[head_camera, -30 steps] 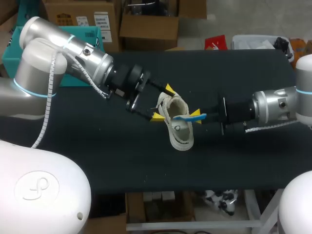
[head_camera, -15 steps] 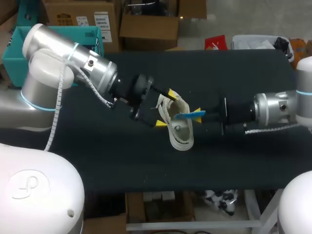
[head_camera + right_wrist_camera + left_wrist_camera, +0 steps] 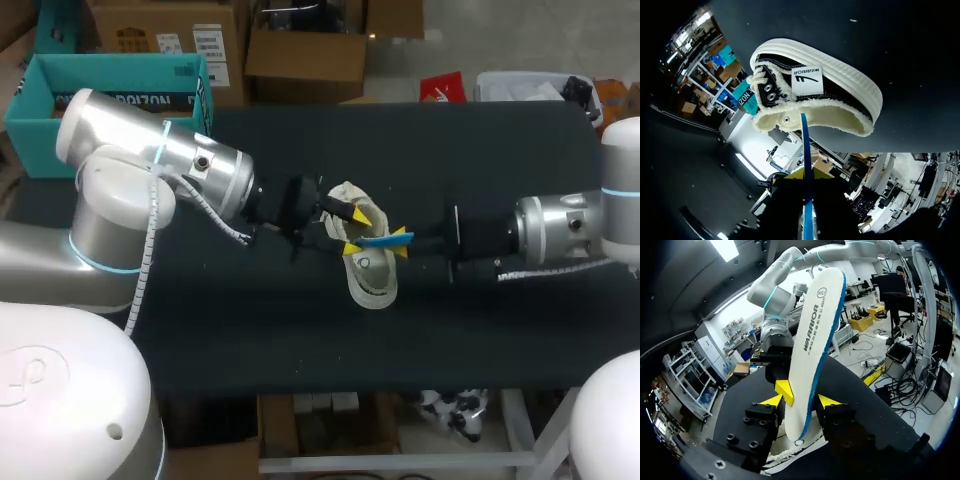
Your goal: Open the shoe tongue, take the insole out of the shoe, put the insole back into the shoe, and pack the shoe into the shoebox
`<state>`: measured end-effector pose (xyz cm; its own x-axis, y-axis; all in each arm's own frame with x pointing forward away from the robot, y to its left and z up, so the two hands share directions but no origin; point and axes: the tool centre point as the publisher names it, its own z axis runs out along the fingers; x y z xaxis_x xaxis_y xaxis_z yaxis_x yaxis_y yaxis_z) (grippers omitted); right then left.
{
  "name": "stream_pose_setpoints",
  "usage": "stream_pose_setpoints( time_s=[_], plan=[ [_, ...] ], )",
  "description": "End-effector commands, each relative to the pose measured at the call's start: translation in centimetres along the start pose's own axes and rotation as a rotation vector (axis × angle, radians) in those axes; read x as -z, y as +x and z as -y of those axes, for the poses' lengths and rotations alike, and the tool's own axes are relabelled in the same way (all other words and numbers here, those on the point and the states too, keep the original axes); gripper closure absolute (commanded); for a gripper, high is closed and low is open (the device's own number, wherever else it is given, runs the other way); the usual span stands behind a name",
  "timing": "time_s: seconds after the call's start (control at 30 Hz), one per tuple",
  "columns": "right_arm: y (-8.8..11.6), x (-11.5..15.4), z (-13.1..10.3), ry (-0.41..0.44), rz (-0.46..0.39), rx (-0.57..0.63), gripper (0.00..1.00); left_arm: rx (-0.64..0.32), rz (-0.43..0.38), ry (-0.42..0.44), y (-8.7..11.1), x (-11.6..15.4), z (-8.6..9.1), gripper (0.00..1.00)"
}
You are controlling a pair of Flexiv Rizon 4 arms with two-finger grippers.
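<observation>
A black and cream low shoe (image 3: 368, 280) lies on the black table (image 3: 250, 330), its opening toward the grippers. A white insole with a blue edge (image 3: 375, 241) is held in the air just above it. My right gripper (image 3: 399, 243) is shut on one end; in the right wrist view the insole (image 3: 804, 140) runs edge-on out of that gripper (image 3: 806, 200) toward the shoe (image 3: 840, 85). My left gripper (image 3: 353, 230) is closing on the other end. In the left wrist view its yellow tips (image 3: 805, 397) flank the insole (image 3: 815, 330) on both sides, over the shoe's rim (image 3: 790, 455).
An open teal box (image 3: 60, 100) stands past the table's back left corner. The table's front and far right show bare black cloth.
My left arm has moved right, up to the shoe, and its wide-open fingers have closed in on the insole. The right gripper has kept its hold and shifted only slightly.
</observation>
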<state>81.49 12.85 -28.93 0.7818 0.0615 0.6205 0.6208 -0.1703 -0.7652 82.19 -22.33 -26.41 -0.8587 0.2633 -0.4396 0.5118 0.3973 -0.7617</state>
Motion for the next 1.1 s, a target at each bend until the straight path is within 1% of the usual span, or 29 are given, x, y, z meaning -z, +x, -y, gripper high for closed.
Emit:
stream_pose_setpoints(
  time_s=[0.03,0.1,0.27,0.33,0.47,0.5,0.53,0.57,0.6,0.63,0.67,0.9,1.1],
  plan=[
    [-0.1,-0.4,-0.6,0.007,0.001,-0.001,1.0,0.007,-0.018,-0.02,-0.4,-1.2,-0.6,0.6],
    [-0.1,-0.5,-0.9,0.007,0.01,0.002,1.0,0.013,-0.019,-0.036,-0.4,-1.3,-0.9,0.6],
    [-0.2,-0.4,-1.4,0.002,0.009,0.006,1.0,0.017,-0.017,-0.074,-0.3,-1.6,-1.5,0.62],
    [-0.2,-0.4,-1.6,-0.002,0.008,0.007,1.0,0.018,-0.015,-0.086,-0.3,-1.7,-1.8,0.71],
    [-0.2,-0.2,-1.9,-0.008,0.005,0.01,1.0,0.022,-0.024,-0.107,-0.1,-2.1,-2.3,0.71],
    [-0.2,-0.2,-1.9,-0.009,0.005,0.011,1.0,0.025,-0.025,-0.117,0.0,-2.2,-2.5,0.73],
    [-0.2,-0.2,-1.9,-0.01,0.005,0.013,1.0,0.023,-0.026,-0.121,0.0,-2.3,-2.6,0.81],
    [-0.3,-0.2,-2.0,-0.013,0.006,0.017,1.0,0.023,-0.026,-0.122,0.1,-2.4,-2.6,0.84],
    [-0.3,-0.2,-2.0,-0.016,0.007,0.021,1.0,0.02,-0.028,-0.129,0.2,-2.4,-2.7,0.89],
    [-0.2,-0.2,-2.0,-0.016,0.009,0.025,1.0,0.016,-0.029,-0.133,0.2,-2.4,-2.8,0.99],
    [-0.2,-0.2,-2.1,-0.018,0.008,0.03,1.0,0.014,-0.032,-0.132,0.3,-2.4,-2.8,1.0],
    [-0.2,-0.4,-2.5,-0.024,0.007,0.032,1.0,0.011,-0.038,-0.153,0.3,-2.5,-3.3,1.0],
    [-0.5,-0.5,-2.1,-0.036,-0.002,0.041,1.0,-0.014,-0.051,-0.159,0.3,-2.2,-2.8,1.0]
  ],
)
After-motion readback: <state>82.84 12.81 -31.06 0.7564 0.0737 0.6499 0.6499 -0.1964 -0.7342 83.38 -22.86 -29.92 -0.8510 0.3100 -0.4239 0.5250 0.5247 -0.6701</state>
